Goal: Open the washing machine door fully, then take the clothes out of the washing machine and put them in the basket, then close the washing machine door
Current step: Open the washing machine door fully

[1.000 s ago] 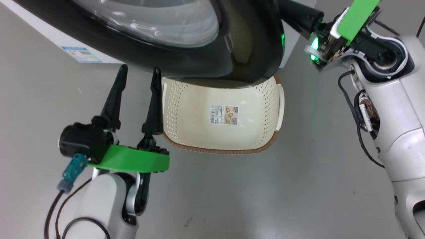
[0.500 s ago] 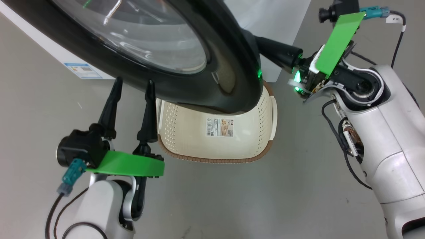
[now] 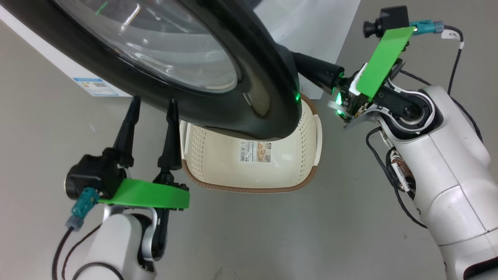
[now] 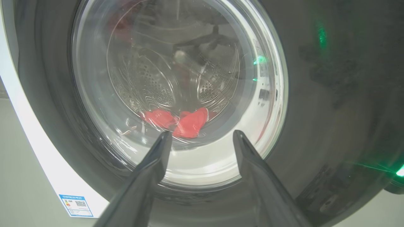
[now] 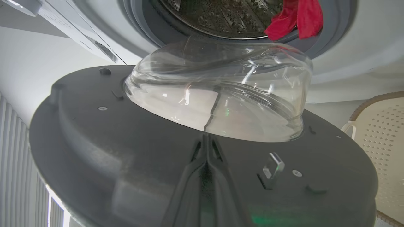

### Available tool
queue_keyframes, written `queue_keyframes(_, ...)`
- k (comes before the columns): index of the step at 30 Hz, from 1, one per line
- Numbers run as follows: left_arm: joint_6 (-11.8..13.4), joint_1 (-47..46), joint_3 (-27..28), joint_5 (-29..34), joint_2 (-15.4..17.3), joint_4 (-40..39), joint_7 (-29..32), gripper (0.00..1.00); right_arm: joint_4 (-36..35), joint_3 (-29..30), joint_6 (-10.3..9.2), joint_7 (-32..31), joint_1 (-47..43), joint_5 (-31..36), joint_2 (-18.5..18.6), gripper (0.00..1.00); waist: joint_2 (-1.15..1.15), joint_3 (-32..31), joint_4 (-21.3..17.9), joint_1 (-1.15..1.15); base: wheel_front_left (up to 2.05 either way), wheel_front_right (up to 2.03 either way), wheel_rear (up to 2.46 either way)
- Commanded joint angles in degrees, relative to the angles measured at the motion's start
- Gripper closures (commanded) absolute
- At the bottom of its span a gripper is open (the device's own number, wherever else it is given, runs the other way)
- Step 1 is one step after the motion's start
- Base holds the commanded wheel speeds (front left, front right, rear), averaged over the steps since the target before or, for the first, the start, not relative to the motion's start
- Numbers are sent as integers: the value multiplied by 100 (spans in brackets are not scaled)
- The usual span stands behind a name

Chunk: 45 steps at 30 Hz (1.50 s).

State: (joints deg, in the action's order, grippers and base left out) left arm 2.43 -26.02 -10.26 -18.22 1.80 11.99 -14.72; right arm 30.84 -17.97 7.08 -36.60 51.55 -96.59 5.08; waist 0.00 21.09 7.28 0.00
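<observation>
The washing machine door (image 3: 268, 97), black-rimmed with a bulging glass window (image 5: 217, 94), stands partly open above the cream basket (image 3: 249, 187). My right gripper (image 5: 206, 138) is shut, its fingers lying flat against the door's grey inner face. In the head view those fingers (image 3: 315, 70) run behind the door's edge. My left gripper (image 3: 154, 100) hangs open and holds nothing, just left of the basket and in front of the door's outer side (image 4: 331, 94). Red clothes (image 5: 296, 19) hang at the drum's mouth and show through the glass as clothes (image 4: 186, 123).
The white washing machine (image 3: 311, 23) carries a blue sticker (image 3: 95, 86) low on its front. Grey floor (image 3: 291, 233) lies around the basket. The basket's rim and a handle (image 5: 348, 127) show at the right of the right wrist view.
The door has swung further out over the basket, with my right gripper following behind its edge. The head camera has shifted too. My left gripper stays open beside the basket.
</observation>
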Motion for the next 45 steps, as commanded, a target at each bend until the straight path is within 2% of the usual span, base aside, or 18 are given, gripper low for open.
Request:
queue_keyframes(1,-57,65,191,-32,108,-118,-28,0,-137,-31,41,191,-64,123,-113,96,0,8,-8,0,0,0,0)
queue_keyframes(2,-65,70,199,-44,108,-130,-28,0,-153,-13,41,318,-60,199,-108,76,0,9,-17,0,0,0,0)
queue_keyframes(3,-75,73,213,-51,108,-154,-28,0,-160,30,41,497,-54,287,-99,45,0,13,-28,0,0,0,0)
queue_keyframes(4,-87,74,234,-62,108,-187,-28,0,-182,53,41,690,-37,417,-78,0,0,22,-41,0,0,0,0)
queue_keyframes(7,-97,89,300,-83,108,-256,-28,0,-306,23,41,1352,-11,979,34,0,0,59,-86,0,0,0,0)
queue_keyframes(12,-103,108,366,-39,108,-314,-28,0,-366,-278,41,2867,-77,2300,341,0,0,105,-173,0,0,0,0)
queue_keyframes(17,-43,160,442,23,108,-497,-28,0,60,-618,41,4401,-128,3571,602,0,0,130,-259,0,0,0,0)
queue_keyframes(20,-35,197,495,55,108,-542,-28,0,286,-816,41,4916,-154,4124,641,0,0,142,-307,0,0,0,0)
queue_keyframes(24,-23,226,579,107,108,-611,-28,0,499,-701,41,5143,-232,4941,671,0,0,146,-352,0,0,0,0)
queue_keyframes(27,-30,244,690,165,108,-748,-28,0,271,21,41,5156,-436,5914,530,0,0,157,-393,0,0,0,0)
queue_keyframes(28,-30,244,690,165,108,-748,-28,0,271,21,41,5156,-436,5914,530,0,0,157,-393,0,0,0,0)
queue_keyframes(32,-41,324,740,219,108,-882,-28,0,-309,961,41,5158,-1035,7253,134,0,0,145,-421,0,0,0,0)
queue_keyframes(35,-55,374,766,317,108,-969,-28,0,-745,1345,41,5159,-1459,7899,-79,0,0,144,-441,0,0,0,0)
queue_keyframes(41,-86,468,781,454,108,-1163,-28,0,-1489,1658,41,5159,-2118,8507,-207,0,0,138,-450,0,0,0,0)
queue_keyframes(45,-116,588,819,485,108,-1211,-28,0,-1926,1757,41,5159,-2538,8430,-218,0,0,109,-456,0,0,0,0)
